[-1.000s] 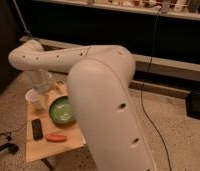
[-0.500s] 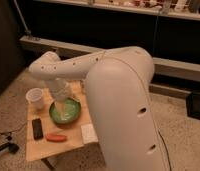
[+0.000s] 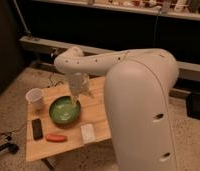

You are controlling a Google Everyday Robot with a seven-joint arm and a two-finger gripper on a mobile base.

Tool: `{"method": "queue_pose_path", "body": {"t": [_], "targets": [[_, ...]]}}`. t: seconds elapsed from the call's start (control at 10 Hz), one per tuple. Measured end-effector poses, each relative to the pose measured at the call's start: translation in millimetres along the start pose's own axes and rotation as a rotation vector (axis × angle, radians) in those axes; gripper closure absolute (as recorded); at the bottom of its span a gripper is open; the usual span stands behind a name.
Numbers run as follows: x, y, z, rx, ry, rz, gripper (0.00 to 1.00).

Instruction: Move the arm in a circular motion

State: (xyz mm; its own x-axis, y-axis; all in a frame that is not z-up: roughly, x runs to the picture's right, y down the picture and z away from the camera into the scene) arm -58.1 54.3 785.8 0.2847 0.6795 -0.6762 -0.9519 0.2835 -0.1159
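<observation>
The cream-white arm [image 3: 138, 95] fills the right half of the camera view and reaches left over a small wooden table [image 3: 100, 107]. Its rounded segments carry small dark holes. The arm bends down at an elbow [image 3: 68, 60] and ends in the gripper [image 3: 75, 102], which hangs just above the right rim of a green bowl [image 3: 63, 111].
On the table stand a white cup [image 3: 35, 98], a black phone-like object [image 3: 37, 128], an orange carrot-like item [image 3: 56, 138] and a small white block [image 3: 88, 133]. A dark shelf wall [image 3: 93, 25] runs behind. Cables [image 3: 3, 142] lie on the speckled floor at left.
The arm has swung to the right and toward the camera. The elbow moved from the far left to above the table's middle, and the gripper moved from over the cup to over the bowl.
</observation>
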Motion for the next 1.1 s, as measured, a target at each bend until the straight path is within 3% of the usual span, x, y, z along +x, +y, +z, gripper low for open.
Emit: {"method": "queue_pose_path", "body": {"t": [0.2, 0.5, 0.8, 1.0, 1.1], "targets": [[-20, -40, -5, -0.010, -0.046, 0.134, 0.35], [-76, -55, -33, -0.039, -0.158, 0.192, 0.35], [-118, -17, -61, -0.073, -0.230, 0.139, 0.35], [-137, 33, -80, -0.082, -0.262, 0.049, 0.35], [-140, 74, -87, -0.074, -0.272, -0.036, 0.35]]}}
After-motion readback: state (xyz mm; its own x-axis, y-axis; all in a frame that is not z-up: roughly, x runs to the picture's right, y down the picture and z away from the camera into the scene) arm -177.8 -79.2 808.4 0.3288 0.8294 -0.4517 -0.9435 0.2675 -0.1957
